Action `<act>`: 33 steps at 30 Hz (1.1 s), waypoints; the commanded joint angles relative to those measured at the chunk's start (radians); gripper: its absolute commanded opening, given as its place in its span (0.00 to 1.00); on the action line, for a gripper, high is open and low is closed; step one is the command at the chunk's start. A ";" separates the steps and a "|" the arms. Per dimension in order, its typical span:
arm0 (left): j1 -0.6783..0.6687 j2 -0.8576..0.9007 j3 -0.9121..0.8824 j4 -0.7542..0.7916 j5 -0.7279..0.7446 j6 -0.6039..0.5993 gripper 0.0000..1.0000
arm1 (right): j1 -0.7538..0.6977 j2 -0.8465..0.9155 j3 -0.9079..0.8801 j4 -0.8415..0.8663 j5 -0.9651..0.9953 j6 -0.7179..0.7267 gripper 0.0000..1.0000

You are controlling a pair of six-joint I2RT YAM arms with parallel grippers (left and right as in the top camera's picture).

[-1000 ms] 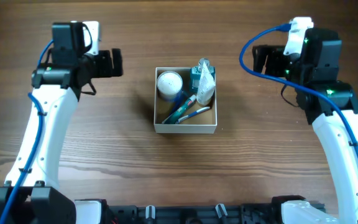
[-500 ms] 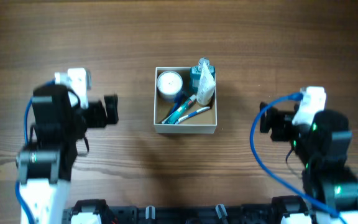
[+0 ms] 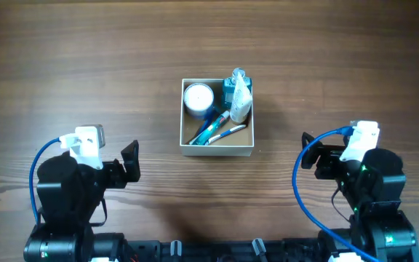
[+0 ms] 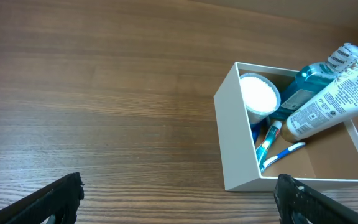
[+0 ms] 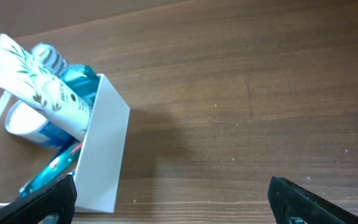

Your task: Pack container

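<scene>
Holding toiletries (image 3: 214,131), container (image 3: 217,151) sits apart from both spread jaws.

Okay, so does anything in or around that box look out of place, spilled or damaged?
Nothing is spilled or damaged. The only oddity is the white tube: it leans tilted over the blue bottle, and its end rises above the rim of the container rather than lying flat inside. The round white jar sits upright in a corner.

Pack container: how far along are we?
Done: container holds jar, blue bottle, tube and toothbrush. In hand: nothing; left gripper and right gripper are open, apart from it. Left: no loose items visible on the table, so it looks finished.
</scene>
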 commanded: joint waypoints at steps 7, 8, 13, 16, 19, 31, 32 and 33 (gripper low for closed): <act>0.006 -0.003 -0.013 0.000 0.019 -0.017 1.00 | -0.037 -0.486 -0.362 0.286 0.045 -0.138 1.00; 0.006 -0.003 -0.013 0.000 0.019 -0.017 1.00 | -0.037 -0.528 -0.416 0.355 0.042 -0.138 1.00; 0.006 -0.003 -0.013 0.000 0.019 -0.017 1.00 | -0.036 -0.529 -0.620 0.742 0.037 -0.145 1.00; 0.006 -0.003 -0.013 0.000 0.019 -0.017 1.00 | -0.036 -0.528 -0.620 0.666 -0.006 -0.109 1.00; 0.006 -0.003 -0.013 0.000 0.019 -0.017 1.00 | -0.036 -0.525 -0.620 0.667 -0.006 -0.104 1.00; 0.006 -0.003 -0.013 0.000 0.019 -0.017 1.00 | -0.036 -0.515 -0.620 0.667 -0.006 -0.105 1.00; 0.006 -0.003 -0.013 -0.001 0.019 -0.017 1.00 | -0.036 -0.515 -0.620 0.667 -0.006 -0.105 1.00; 0.006 -0.012 -0.013 -0.019 0.008 -0.015 1.00 | -0.036 -0.515 -0.620 0.667 -0.006 -0.105 1.00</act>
